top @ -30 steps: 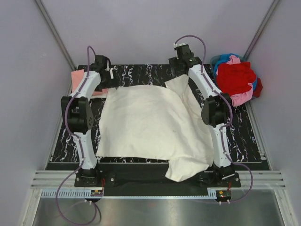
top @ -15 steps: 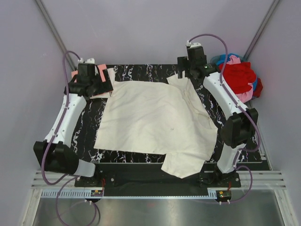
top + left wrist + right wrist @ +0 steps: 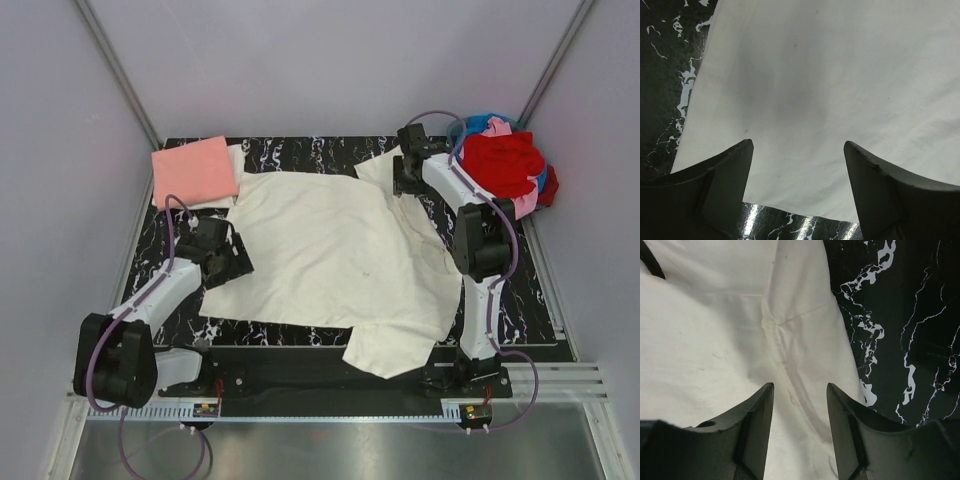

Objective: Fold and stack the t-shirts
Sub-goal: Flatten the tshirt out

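Cream t-shirt (image 3: 330,250): there it is, spread open over the middle of the table, a big soft matte sheet with only shallow wrinkles.
Its outline: roughly square. One sleeve fans out at the far right, and a loose flap spills over the near edge beside the right arm's base.
Stitched seam (image 3: 785,355): up close in the right wrist view, a raised curved line runs through the cream cloth, puckered along its length.
Table (image 3: 300,150): hard black top with white marble-style veins, glossy where the cloth ends.
Left gripper (image 3: 797,145): jaws spread wide with nothing between them, poised over the shirt's left edge, pale cloth and a strip of black top below.
Right gripper (image 3: 800,387): jaws parted more narrowly, nothing in their grasp, right above that seam at the far-right sleeve.
Salmon-pink shirt (image 3: 193,170): a neat flat rectangle in the far left corner, well folded.
White shirt (image 3: 236,158): just a sliver peeking out beside the pink fold.
Heap of shirts (image 3: 505,165): red, pink and blue cloth crumpled together at the far right edge, lumpy and unfolded.
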Controlling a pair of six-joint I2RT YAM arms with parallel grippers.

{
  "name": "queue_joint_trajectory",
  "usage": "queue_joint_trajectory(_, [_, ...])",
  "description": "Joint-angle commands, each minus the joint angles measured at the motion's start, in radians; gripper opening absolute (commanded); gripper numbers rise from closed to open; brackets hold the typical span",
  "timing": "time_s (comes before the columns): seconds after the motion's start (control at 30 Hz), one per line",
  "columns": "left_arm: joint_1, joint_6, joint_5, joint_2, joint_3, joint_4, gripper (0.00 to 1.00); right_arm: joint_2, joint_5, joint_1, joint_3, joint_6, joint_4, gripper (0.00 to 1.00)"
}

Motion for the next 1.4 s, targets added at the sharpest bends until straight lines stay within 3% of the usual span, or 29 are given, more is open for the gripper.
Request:
queue_joint_trajectory(0.0, [-0.002,-0.067,-0.010,0.017,-0.013,0.166,0.78,0.043,-0.058,0.010,0.092,-0.003,-0.009,0.54])
queue_joint_trajectory(0.43, [0.007,-0.090,-0.036,0.073,-0.075,0.225,0.70,0.225,-0.071,0.007,0.206,-0.025,-0.032,0.50])
queue_joint_trajectory(0.8, [0.013,-0.119,-0.067,0.145,-0.047,0.176,0.68,0.197,-0.031,-0.004,0.195,-0.040,-0.044,0.15])
queue_joint_trajectory(0.83, [0.013,-0.119,-0.067,0.149,-0.046,0.176,0.68,0.190,-0.025,-0.005,0.192,-0.042,-0.042,0.06])
queue_joint_trajectory(0.9, [0.013,-0.121,-0.067,0.145,-0.046,0.176,0.68,0.177,-0.009,-0.010,0.195,-0.052,-0.042,0.00])
queue_joint_trajectory(1.17, [0.013,-0.121,-0.070,0.153,-0.041,0.172,0.67,0.144,0.187,-0.084,0.226,-0.126,-0.027,0.00])
queue_joint_trajectory(1.3, [0.013,-0.122,-0.071,0.164,-0.036,0.166,0.66,0.166,0.213,-0.171,0.293,-0.146,-0.002,0.00])
queue_joint_trajectory(1.37, [0.013,-0.122,-0.071,0.162,-0.035,0.166,0.66,0.232,0.171,-0.240,0.386,-0.105,-0.060,0.09])
